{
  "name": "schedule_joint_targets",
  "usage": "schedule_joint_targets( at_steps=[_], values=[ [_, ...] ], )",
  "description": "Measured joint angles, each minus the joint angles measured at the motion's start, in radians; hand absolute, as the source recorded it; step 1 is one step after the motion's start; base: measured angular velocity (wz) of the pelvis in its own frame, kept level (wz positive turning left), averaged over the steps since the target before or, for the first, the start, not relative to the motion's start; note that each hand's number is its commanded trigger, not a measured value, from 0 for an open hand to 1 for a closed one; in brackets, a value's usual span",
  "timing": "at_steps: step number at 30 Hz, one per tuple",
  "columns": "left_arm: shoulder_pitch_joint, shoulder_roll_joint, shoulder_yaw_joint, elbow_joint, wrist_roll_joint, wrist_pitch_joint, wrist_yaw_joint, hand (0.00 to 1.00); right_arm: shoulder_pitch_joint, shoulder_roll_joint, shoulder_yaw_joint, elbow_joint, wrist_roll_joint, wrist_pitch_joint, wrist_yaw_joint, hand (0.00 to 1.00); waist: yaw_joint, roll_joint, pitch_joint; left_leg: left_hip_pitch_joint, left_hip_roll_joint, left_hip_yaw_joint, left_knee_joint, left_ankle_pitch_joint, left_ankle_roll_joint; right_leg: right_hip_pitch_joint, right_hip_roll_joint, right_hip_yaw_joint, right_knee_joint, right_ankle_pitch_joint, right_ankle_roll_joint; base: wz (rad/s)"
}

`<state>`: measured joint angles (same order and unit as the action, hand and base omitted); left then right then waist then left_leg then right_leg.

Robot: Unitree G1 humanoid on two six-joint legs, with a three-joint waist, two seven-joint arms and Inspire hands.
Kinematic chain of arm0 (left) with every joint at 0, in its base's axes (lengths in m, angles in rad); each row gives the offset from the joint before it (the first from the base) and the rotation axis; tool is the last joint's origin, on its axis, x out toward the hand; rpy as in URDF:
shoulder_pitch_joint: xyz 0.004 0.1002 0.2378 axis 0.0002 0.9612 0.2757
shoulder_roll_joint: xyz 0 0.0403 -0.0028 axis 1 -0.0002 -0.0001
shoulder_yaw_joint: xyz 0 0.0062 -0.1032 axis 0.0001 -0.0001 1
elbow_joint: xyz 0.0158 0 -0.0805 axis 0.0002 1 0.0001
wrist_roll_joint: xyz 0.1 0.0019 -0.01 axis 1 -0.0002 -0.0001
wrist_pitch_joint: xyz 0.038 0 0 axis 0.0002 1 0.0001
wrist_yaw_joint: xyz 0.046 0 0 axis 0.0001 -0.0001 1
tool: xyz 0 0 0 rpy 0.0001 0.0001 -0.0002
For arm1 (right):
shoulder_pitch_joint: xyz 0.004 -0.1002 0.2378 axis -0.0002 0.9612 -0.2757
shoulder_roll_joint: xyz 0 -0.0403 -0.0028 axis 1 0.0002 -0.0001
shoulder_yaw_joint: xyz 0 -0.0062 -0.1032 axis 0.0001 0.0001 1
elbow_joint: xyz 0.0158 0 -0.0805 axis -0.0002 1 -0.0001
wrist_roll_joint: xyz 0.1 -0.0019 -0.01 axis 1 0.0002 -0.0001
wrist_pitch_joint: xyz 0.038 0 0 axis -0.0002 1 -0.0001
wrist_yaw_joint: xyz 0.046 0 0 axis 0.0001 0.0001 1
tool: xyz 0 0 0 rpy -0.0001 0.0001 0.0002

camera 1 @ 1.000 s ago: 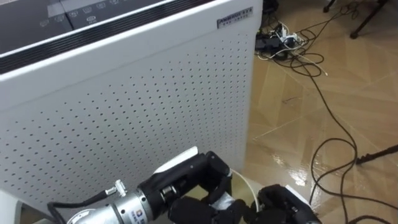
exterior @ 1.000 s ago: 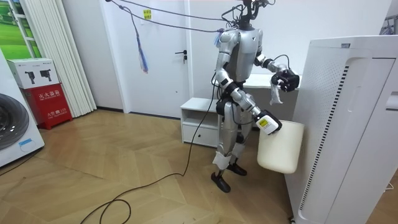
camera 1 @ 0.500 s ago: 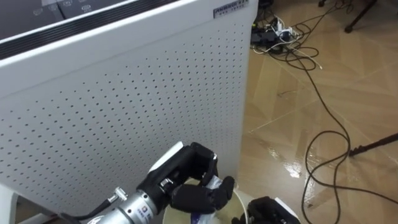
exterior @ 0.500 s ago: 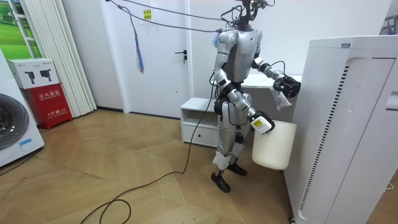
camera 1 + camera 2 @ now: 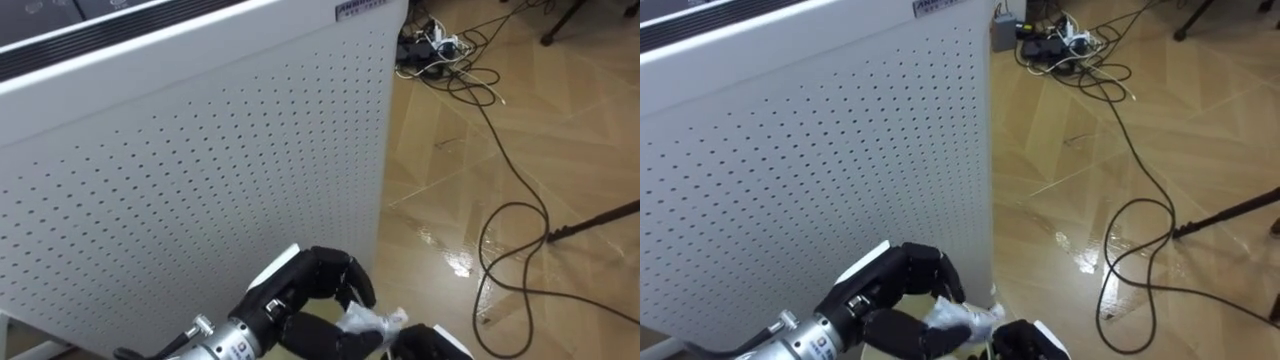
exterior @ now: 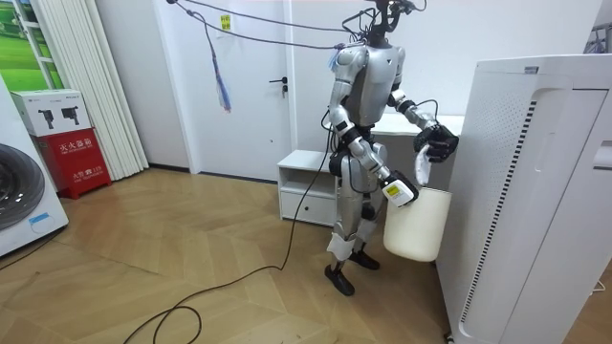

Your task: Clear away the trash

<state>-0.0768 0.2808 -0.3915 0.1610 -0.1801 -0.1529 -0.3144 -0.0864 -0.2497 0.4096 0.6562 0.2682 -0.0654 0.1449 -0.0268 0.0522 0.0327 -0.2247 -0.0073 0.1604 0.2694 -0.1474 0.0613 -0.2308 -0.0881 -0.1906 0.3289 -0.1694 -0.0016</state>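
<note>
The black left robot hand (image 5: 305, 300) comes in from the lower left of the eye views. It is clenched around a crumpled white scrap of garbage (image 5: 372, 321), which sticks out to the right between thumb and fingers. Just right of the scrap, at the bottom edge, is the dark right robot hand (image 5: 432, 343); whether it grips anything cannot be told from here.

Directly behind both hands rises a tall white appliance with a perforated metal side panel (image 5: 200, 170), close to the left robot hand. To its right lies a glossy wooden herringbone floor (image 5: 560, 150). A black cable runs across the floor in a loop, up to a tangle of black cables (image 5: 462, 78) beside a power strip with plugs (image 5: 430, 45) at the appliance's far corner.

In the room view the robot stands upright, facing the tall white appliance on the room view's right. The left robot hand is held out at about waist height with the scrap dangling from it, just above the open top of a cream plastic waste bin (image 6: 416, 225). The bin hangs at hip height at the right robot hand. Behind the robot are a low white cabinet (image 6: 306, 182) and a white door (image 6: 253, 86).
</note>
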Motion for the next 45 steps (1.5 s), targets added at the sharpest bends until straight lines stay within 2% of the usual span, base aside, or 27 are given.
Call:
schedule_joint_targets(
  at_steps=[8, 19, 21, 26, 34, 36, 40, 43, 45],
  values=[
    [0.001, -0.017, -0.008, 0.057, 0.000, 0.000, -0.022, 0.00, 0.000, 0.012, 0.000, 0.011, -0.043, 0.002, 0.021, 1.00, 0.002, -0.001, 0.0000, -0.009, 0.003, 0.004, -0.001, 0.000, 0.000, -0.015, 0.003, 0.002, 0.003, -0.002, -0.004, -0.01],
    [0.001, -0.014, -0.011, 0.064, -0.002, 0.000, -0.033, 0.00, -0.007, 0.004, -0.002, 0.011, -0.042, 0.002, 0.021, 1.00, 0.003, 0.000, -0.0008, -0.009, 0.003, 0.003, -0.001, 0.000, 0.000, -0.014, 0.000, -0.002, 0.009, -0.003, -0.005, 0.00],
    [0.002, -0.009, -0.014, 0.066, -0.002, 0.000, -0.041, 0.00, -0.010, -0.004, -0.002, 0.011, -0.042, 0.002, 0.020, 1.00, 0.004, 0.001, -0.0009, -0.007, 0.003, 0.003, 0.000, 0.000, 0.000, -0.014, 0.000, -0.001, 0.012, -0.003, -0.005, 0.00],
    [0.008, 0.031, -0.024, 0.068, -0.002, 0.000, -0.051, 0.00, -0.011, -0.016, -0.002, 0.011, -0.041, 0.002, 0.017, 1.00, 0.005, 0.003, -0.0024, -0.007, 0.003, 0.003, 0.002, 0.000, 0.000, -0.014, 0.001, 0.000, 0.014, -0.003, -0.005, 0.00],
    [0.009, 0.041, -0.017, 0.068, -0.002, 0.000, -0.052, 0.00, -0.009, -0.035, -0.003, 0.015, -0.030, 0.001, -0.002, 1.00, 0.009, 0.003, -0.0037, -0.004, 0.003, 0.001, 0.002, 0.000, 0.000, -0.012, 0.001, -0.001, 0.014, -0.003, -0.005, 0.00],
    [0.019, 0.041, 0.001, 0.068, -0.001, -0.002, -0.047, 0.00, -0.005, -0.036, -0.014, 0.031, -0.030, -0.004, -0.002, 1.00, 0.009, 0.001, -0.0056, 0.004, 0.003, 0.002, -0.002, 0.000, -0.001, -0.005, 0.001, -0.003, 0.011, -0.003, -0.005, 0.00],
    [0.085, 0.042, 0.062, 0.069, -0.005, -0.009, -0.034, 0.00, 0.035, -0.038, -0.056, 0.049, -0.030, -0.008, -0.014, 1.00, 0.009, -0.003, -0.0128, 0.045, 0.000, 0.002, -0.022, 0.000, -0.002, 0.034, 0.002, -0.003, -0.007, -0.006, -0.004, 0.00],
    [0.159, 0.038, 0.097, 0.103, -0.014, -0.017, -0.009, 0.00, 0.092, -0.040, -0.099, 0.076, -0.025, -0.009, -0.021, 1.00, 0.008, -0.018, -0.0273, 0.097, -0.004, -0.001, -0.051, 0.002, -0.004, 0.083, 0.003, -0.006, -0.026, -0.012, -0.002, 0.03],
    [0.207, 0.037, 0.123, 0.140, -0.015, -0.020, 0.014, 0.00, 0.141, -0.040, -0.138, 0.078, -0.008, -0.009, -0.024, 1.00, 0.009, -0.029, -0.0320, 0.115, -0.005, -0.005, -0.056, 0.001, -0.006, 0.103, 0.003, -0.010, -0.041, -0.015, -0.001, 0.08]
  ],
)
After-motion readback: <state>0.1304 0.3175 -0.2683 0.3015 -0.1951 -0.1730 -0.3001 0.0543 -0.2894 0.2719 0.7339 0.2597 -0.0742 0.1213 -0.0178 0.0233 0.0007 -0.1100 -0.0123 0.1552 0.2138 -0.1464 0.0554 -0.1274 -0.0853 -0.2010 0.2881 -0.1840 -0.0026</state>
